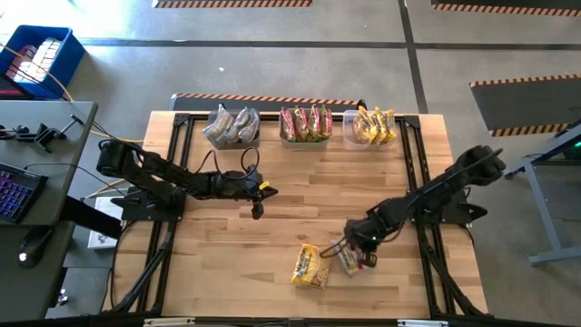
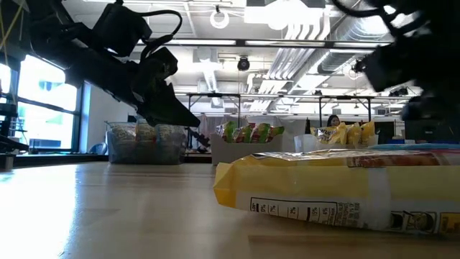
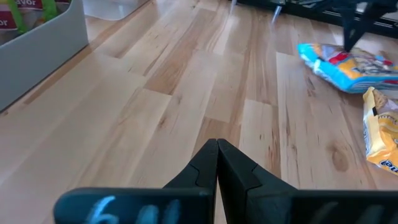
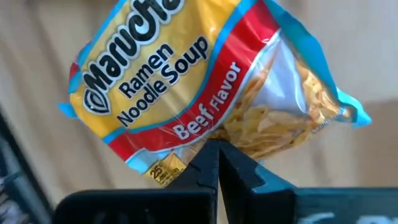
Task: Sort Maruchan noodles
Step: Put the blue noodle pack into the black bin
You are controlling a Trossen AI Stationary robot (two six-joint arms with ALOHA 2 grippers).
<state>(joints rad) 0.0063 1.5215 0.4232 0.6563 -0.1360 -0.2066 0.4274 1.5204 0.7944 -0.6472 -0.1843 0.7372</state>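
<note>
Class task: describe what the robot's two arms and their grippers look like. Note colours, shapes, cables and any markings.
Both arms are black, built of jointed segments. The left arm trails looping black cables and has a yellow patch near its gripper. The right arm has a small red spot by its gripper. In the wrist views, each gripper's two black fingers taper to a point, behind a dark bar with pale scribbled marks.

Packet [image 4: 205, 87] reads "Maruchan Ramen Noodle Soup"; "Beef Flavor" on red band.

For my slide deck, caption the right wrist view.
Right gripper, jaws shut, pinches the edge of a Beef Flavor Maruchan ramen packet above the wooden table.
</note>
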